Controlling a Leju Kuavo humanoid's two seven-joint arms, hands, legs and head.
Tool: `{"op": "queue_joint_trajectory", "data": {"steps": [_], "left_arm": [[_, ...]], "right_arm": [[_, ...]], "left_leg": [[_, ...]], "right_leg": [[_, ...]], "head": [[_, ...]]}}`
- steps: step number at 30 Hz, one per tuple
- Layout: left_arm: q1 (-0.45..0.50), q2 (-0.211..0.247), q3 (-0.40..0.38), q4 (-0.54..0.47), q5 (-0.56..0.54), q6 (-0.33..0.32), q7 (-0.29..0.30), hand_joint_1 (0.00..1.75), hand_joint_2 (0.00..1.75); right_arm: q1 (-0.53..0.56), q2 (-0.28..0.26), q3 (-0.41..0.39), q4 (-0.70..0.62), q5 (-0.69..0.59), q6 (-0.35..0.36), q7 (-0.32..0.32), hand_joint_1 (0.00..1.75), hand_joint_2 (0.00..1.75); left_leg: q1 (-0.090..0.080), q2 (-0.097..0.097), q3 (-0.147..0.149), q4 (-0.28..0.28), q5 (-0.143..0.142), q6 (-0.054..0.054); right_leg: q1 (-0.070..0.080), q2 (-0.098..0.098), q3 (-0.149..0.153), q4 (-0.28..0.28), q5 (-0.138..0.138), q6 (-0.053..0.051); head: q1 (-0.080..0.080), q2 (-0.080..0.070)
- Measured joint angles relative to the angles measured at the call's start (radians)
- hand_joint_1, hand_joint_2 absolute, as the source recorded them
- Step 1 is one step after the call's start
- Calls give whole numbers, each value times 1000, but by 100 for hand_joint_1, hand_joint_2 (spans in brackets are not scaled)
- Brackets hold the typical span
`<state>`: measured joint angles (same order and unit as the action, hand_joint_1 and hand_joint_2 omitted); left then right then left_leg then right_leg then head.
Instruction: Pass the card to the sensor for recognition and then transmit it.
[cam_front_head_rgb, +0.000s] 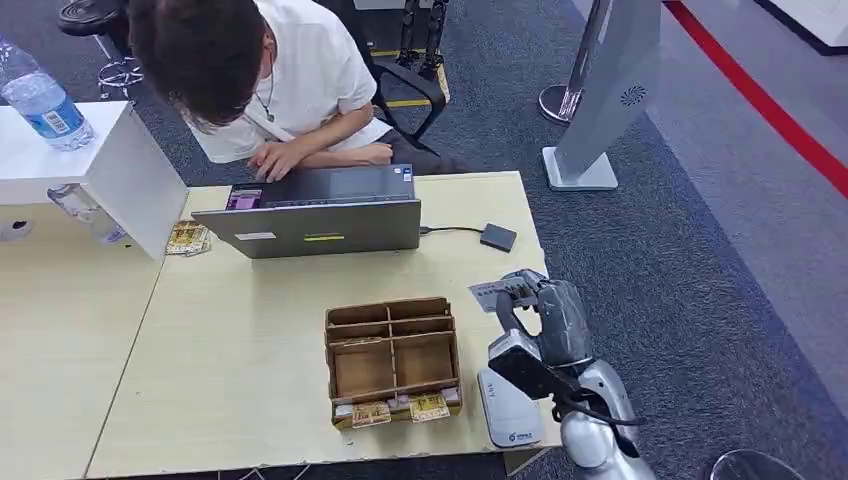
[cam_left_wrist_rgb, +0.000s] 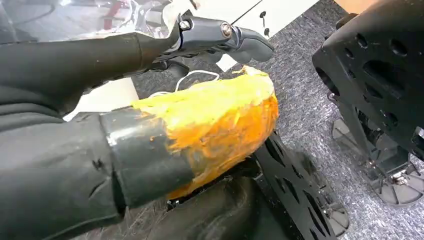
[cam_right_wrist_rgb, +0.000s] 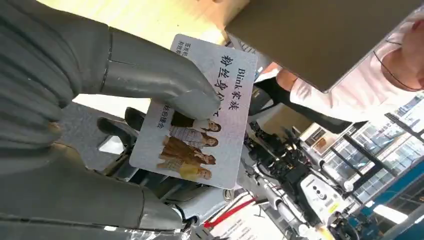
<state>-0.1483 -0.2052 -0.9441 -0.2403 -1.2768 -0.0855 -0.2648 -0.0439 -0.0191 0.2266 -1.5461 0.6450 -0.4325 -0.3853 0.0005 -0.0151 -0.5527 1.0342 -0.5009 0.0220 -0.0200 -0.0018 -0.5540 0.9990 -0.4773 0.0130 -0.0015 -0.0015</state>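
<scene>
Card: a pale glossy printed card with a group photo is pinched by the robot's grey right hand, raised above the wooden table's right edge. The small dark square sensor, cabled to the grey laptop, lies just beyond. The recognition step seems underway; next, lower the card flat onto it. Whether the left hand grips anything, I cannot tell.

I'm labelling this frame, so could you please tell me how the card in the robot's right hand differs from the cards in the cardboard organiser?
The held card is pale grey-white; the organiser cards look yellowish. The held card is lifted just inside the table's edge in the right hand, while the organiser cards lie in the front slot of the cardboard organiser. The held card is single; the others are several. Both are flat printed cards.
</scene>
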Motion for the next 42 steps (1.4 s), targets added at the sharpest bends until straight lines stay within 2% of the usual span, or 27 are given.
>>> {"op": "queue_joint_trajectory", "data": {"steps": [7, 26, 34, 42], "left_arm": [[3, 0, 13, 2, 10, 0, -20, 0, 0], [6, -3, 36, 3, -1, 2, -44, 0, 0], [5, -3, 38, 3, -8, 2, -47, 0, 0], [4, -4, 38, 3, -15, 2, -47, 0, 0]], "right_arm": [[15, -20, -37, 19, -116, 142, -22, 175, 175], [132, -63, -191, 59, -264, 349, -43, 175, 175], [150, -88, -219, 74, -266, 419, -35, 175, 175], [155, -112, -220, 102, -252, 445, -32, 175, 175]], "left_leg": [[0, 0, 0, 0, 0, 0], [0, -1, -1, 0, 0, 0], [0, -1, -1, 0, 0, 0], [0, -1, -1, 0, 0, 0]], "right_leg": [[0, 0, 0, 0, 0, 0], [0, -1, 0, 0, 0, 0], [0, -1, 0, 0, 0, 0], [0, -1, 0, 0, 0, 0]], "head": [[0, 0], [0, 0], [0, 0], [0, 0]]}}
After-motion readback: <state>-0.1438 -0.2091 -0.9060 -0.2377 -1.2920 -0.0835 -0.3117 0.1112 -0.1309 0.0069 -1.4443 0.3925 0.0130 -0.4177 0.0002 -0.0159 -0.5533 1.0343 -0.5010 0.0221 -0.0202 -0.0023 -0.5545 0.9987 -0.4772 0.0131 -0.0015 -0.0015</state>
